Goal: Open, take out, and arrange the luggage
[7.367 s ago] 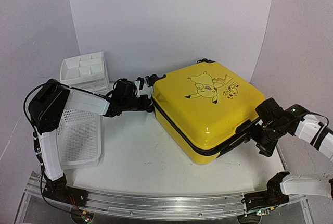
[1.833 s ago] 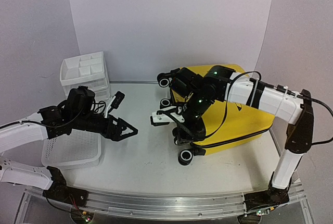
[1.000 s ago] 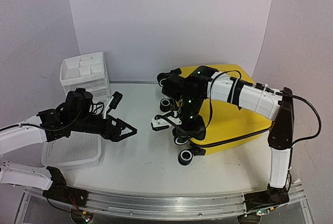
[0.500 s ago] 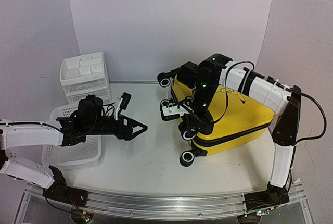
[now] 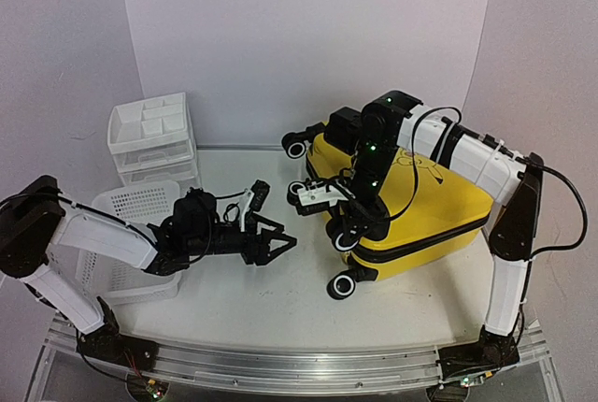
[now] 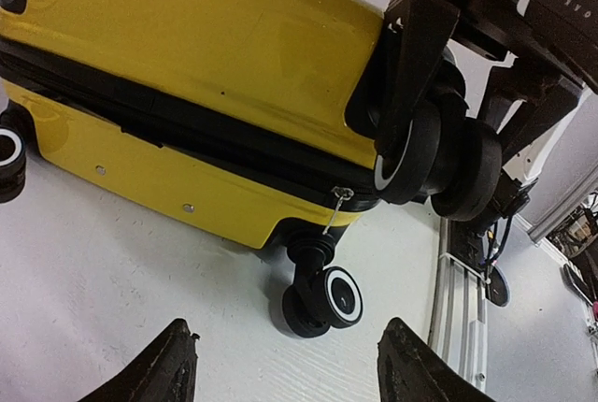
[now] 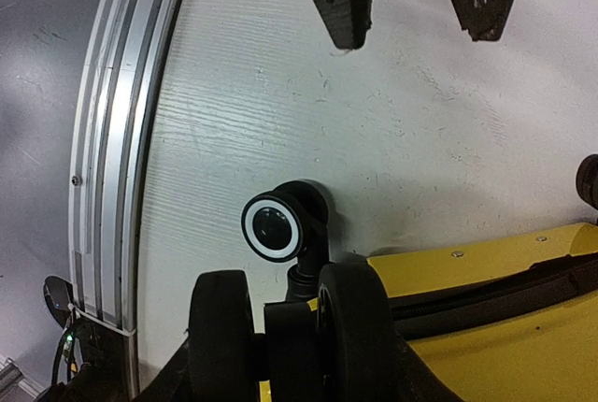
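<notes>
Open table separates left claw from luggage

White table: yellow luggage, mesh basket, drawer unit.

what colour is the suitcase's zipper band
The zipper band is black, between yellow shells; the left wrist view shows it best.

Both arms wear white shells between black joints. The right arm, at three o'clock from above, carries a thin black cable looping off it and small green lights on its black wrist. The left arm, at eight o'clock, ends in black, wedge-shaped fingers.
</notes>
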